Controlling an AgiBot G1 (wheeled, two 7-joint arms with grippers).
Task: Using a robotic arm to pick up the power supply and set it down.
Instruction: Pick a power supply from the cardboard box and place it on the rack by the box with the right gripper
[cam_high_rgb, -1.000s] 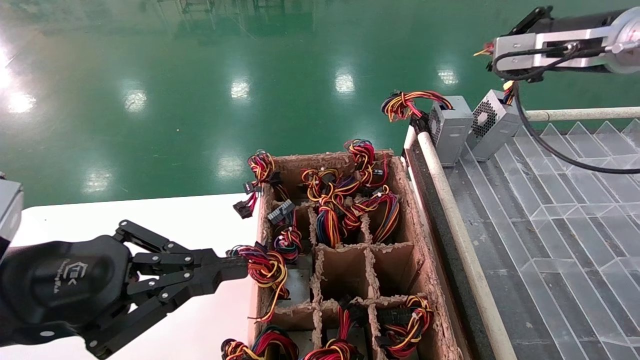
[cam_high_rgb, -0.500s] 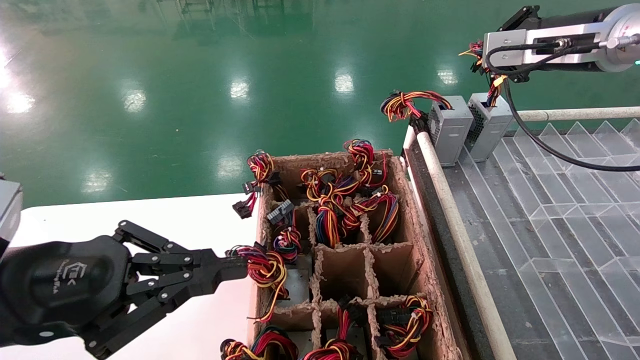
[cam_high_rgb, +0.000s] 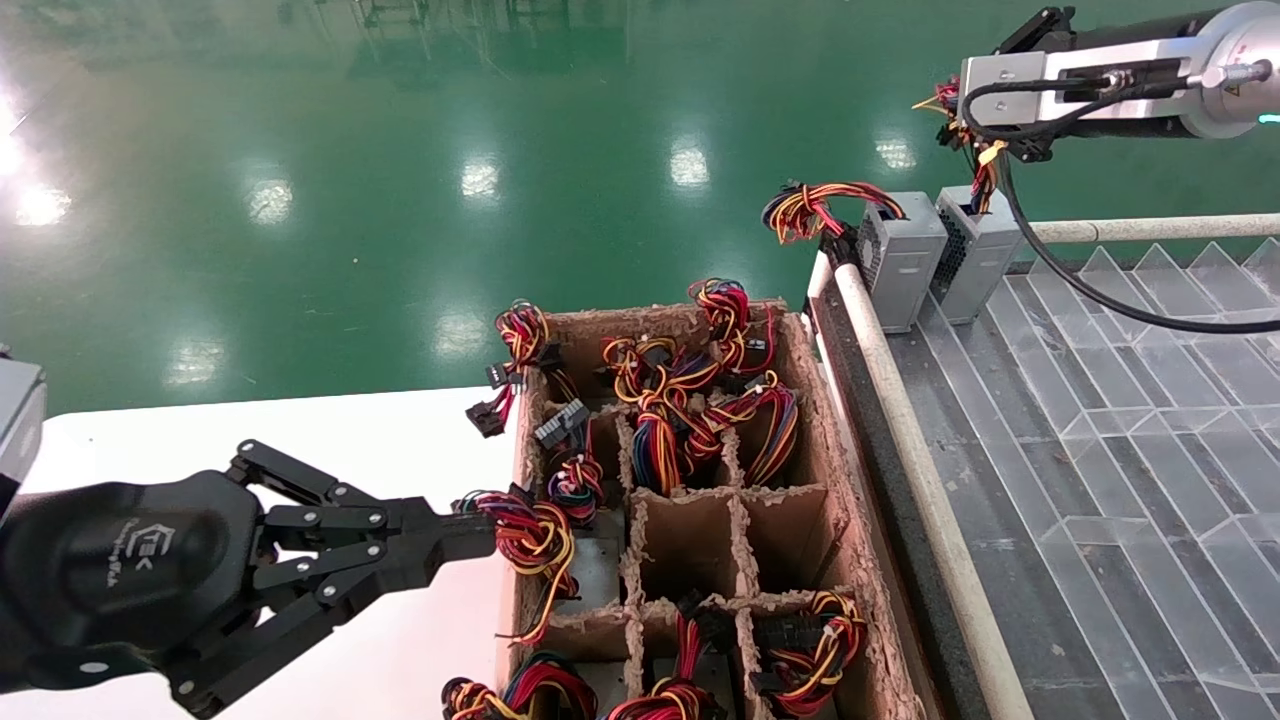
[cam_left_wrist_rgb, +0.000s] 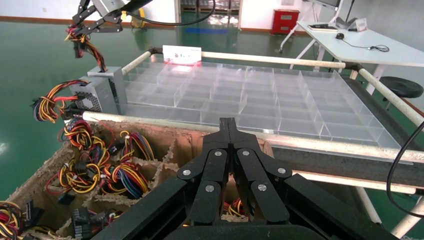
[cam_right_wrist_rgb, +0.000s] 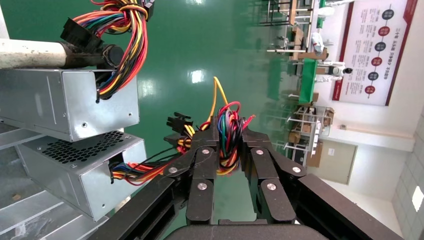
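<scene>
since the right gripper (cam_right_wrist_rgb: 227, 150) at upper right grips the wires (cam_right_wrist_rgb: 229, 131) of the supply (cam_high_rgb: 975, 262), open slowly; the left gripper (cam_high_rgb: 470, 540) idles closed.

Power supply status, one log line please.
right claw: shut on wire bundle | power supply: standing on tray beside second unit | left claw: shut, parked by carton

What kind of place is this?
Probably a factory floor: a glossy green floor, a cardboard crate of wired units, power supplies on a clear divided tray, workbenches behind.
</scene>
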